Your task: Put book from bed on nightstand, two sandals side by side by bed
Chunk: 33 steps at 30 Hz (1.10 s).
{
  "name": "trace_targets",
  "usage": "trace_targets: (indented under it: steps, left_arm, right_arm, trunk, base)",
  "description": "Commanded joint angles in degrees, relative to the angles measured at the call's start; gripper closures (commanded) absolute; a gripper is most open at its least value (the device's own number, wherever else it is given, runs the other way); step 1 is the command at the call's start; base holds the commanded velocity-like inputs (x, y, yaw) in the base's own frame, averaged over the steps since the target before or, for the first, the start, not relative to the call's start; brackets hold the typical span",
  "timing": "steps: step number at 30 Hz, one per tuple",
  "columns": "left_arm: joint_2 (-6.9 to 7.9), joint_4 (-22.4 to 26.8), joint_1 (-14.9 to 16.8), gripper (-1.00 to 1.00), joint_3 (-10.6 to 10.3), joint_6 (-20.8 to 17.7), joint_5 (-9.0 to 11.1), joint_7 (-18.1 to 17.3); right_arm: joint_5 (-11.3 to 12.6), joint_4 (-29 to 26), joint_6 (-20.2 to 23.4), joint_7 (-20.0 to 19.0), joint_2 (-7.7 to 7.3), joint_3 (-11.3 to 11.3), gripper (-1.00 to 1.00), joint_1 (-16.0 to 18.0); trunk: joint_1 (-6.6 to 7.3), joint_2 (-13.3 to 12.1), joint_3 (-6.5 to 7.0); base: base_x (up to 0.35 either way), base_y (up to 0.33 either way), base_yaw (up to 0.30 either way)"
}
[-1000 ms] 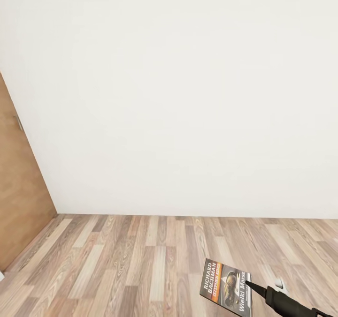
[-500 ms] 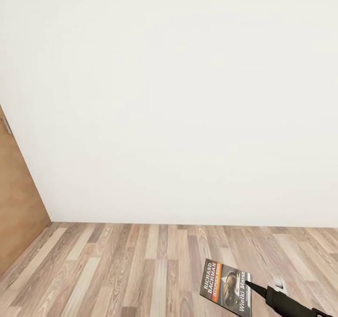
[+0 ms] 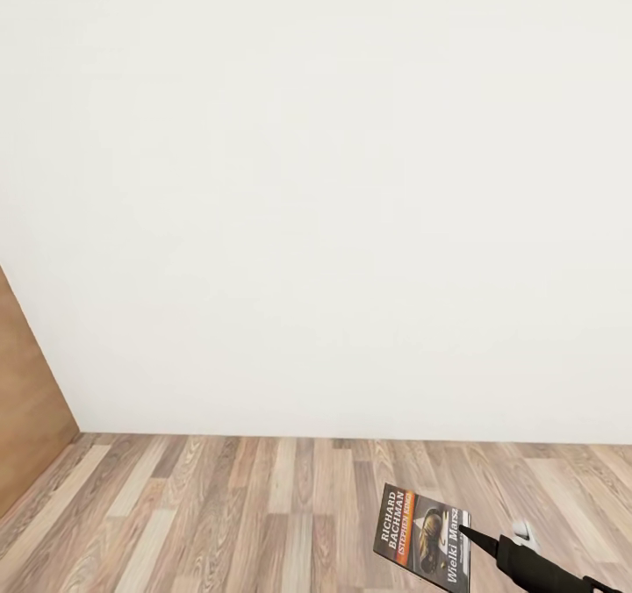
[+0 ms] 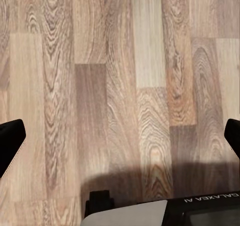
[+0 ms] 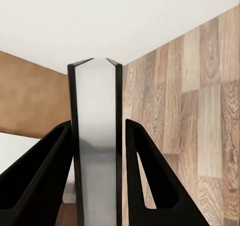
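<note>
My right gripper (image 3: 470, 536) is shut on the book (image 3: 421, 536), a thin dark paperback with an orange band and white lettering, held above the floor at the lower right of the head view. In the right wrist view the book (image 5: 97, 146) stands edge-on between the two black fingers (image 5: 45, 171). My left gripper (image 4: 120, 136) is open over bare planks, one finger at each side of its view. The bed, the nightstand and the sandals are out of view.
A plain white wall (image 3: 333, 207) stands straight ahead and meets the light-brown wood-plank floor (image 3: 219, 514). A brown wooden door (image 3: 26, 417) is at the left edge. Part of my own base (image 4: 150, 213) shows beneath the left gripper.
The whole head view has shifted: the door and wall corner slid left and the floor line sank, so the camera has moved. The book stays in my right gripper.
</note>
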<state>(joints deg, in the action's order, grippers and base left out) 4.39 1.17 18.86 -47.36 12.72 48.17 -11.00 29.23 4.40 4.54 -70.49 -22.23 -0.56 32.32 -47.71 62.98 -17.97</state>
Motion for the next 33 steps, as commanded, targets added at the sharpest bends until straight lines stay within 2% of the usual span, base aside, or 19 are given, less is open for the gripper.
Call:
trace_targets:
  steps: [1,33]
  left_arm:
    - [0.01,-0.03,0.04,-1.0,-0.45,0.11,0.61,-0.25]
    - [0.01,-0.03,0.04,-1.0,-0.45,0.11,0.61,-0.25]
  right_arm:
    - [0.3,0.17,0.47,-0.26,0.0,0.21,1.0,0.11]
    - [0.3,0.17,0.47,-0.26,0.0,0.21,1.0,0.13]
  trunk:
    - [-0.04,0.04,-0.07]
    - [-0.04,0.04,-0.07]
  base:
    - [0.332,0.0,0.0]
    - [0.322,0.0,-0.011]
